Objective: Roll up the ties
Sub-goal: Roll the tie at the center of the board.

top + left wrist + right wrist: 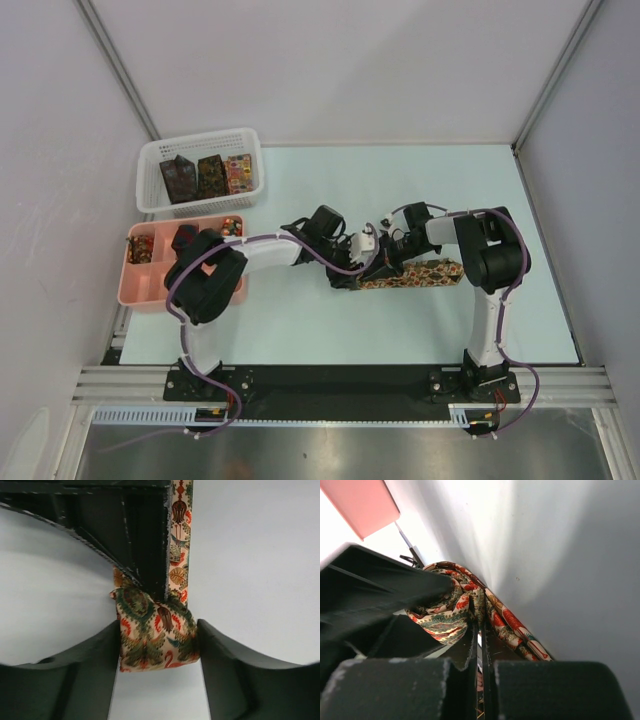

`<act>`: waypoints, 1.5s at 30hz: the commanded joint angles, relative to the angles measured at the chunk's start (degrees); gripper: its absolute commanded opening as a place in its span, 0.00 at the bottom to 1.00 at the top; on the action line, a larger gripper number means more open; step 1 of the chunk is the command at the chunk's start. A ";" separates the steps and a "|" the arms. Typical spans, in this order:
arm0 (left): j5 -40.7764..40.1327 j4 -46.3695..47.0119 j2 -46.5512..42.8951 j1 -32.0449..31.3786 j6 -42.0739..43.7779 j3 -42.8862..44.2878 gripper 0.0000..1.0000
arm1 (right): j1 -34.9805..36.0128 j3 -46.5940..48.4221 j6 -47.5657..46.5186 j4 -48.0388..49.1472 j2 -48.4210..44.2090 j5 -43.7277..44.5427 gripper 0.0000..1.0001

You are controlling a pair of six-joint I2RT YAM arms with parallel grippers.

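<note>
Top external: high behind the arm bases, looking down on the whole table (330,180).
Wrist views: very close, facing the tie (155,635) from opposite ends.
Shared: that tie, mid-frame throughout.

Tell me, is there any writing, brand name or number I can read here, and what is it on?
No text can be read in any view.
The tie shows only a floral pattern, no letters.
The white basket, pink tray and table carry no visible print.
A small white part between the wrists is too small to tell.
</note>
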 commanded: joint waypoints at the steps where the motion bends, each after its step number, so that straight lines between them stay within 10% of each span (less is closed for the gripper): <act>1: -2.43 -3.73 1.46 -1.37 3.26 2.65 0.55 | 0.62 0.14 -0.71 0.15 2.24 5.34 0.00; 6: -6.21 -6.89 2.17 -1.46 4.49 3.08 0.26 | -0.69 2.68 -4.30 -4.15 -0.21 1.30 0.11; 13: -6.48 -8.66 2.43 -1.99 4.93 3.00 0.24 | -3.07 2.35 -4.23 -5.14 -7.51 -2.04 0.42; 21: -7.01 -9.01 2.78 -1.99 4.41 3.44 0.27 | 0.44 0.58 0.78 0.58 -7.87 -3.37 0.43; 28: -7.01 -9.10 2.52 -1.99 4.41 3.52 0.34 | 0.97 1.72 -2.90 -3.27 -4.36 3.91 0.30; 33: -6.48 -9.27 1.90 -1.99 4.49 3.70 0.39 | -0.70 1.90 -5.71 -6.35 -3.03 7.44 0.00; 40: -4.55 -5.68 -1.34 -0.76 0.99 3.00 0.76 | -3.42 1.37 -8.26 -8.72 -2.42 10.78 0.00; 45: -2.62 0.03 -3.46 0.21 -1.92 0.98 0.82 | -4.74 1.11 -11.43 -11.10 -1.28 14.99 0.00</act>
